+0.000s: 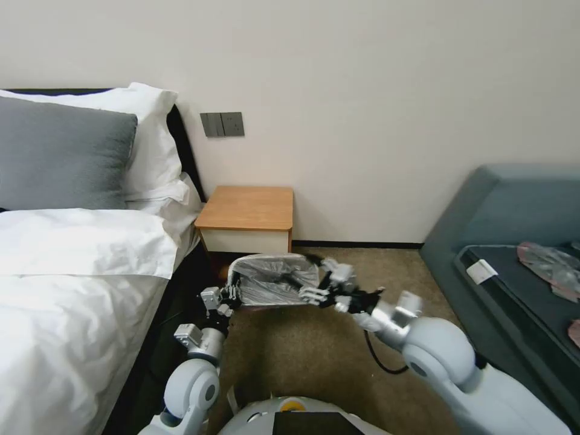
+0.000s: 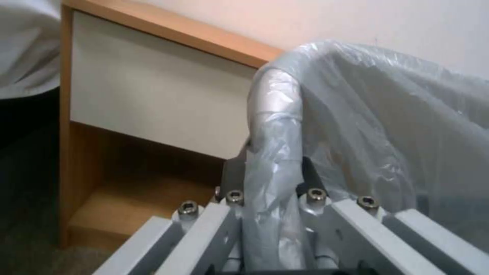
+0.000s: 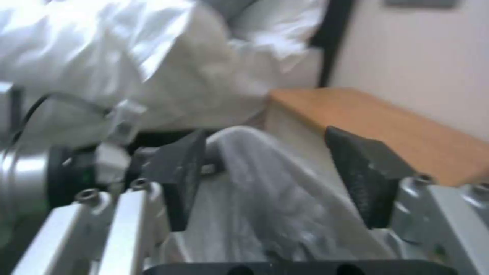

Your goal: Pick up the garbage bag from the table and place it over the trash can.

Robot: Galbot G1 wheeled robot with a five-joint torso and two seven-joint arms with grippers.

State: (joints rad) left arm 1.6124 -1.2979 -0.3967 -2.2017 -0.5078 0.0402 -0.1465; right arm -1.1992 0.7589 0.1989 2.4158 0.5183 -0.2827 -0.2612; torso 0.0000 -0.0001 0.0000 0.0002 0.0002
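a bedroom, by the look of a hotel room. at the left of the head view a bed [image 1: 72, 266] made up with white sheets carries white pillows [image 1: 151, 139] and a grey cushion [image 1: 60, 154] against a dark headboard. right of it, at the frame's middle, a small wooden table [image 1: 248, 208] with a white drawer front stands against a plain cream wall, under a grey switch panel [image 1: 222, 124]. brownish carpet [image 1: 314, 344] covers the floor, and a grey-blue upholstered sofa [image 1: 501, 199] fills the right edge.
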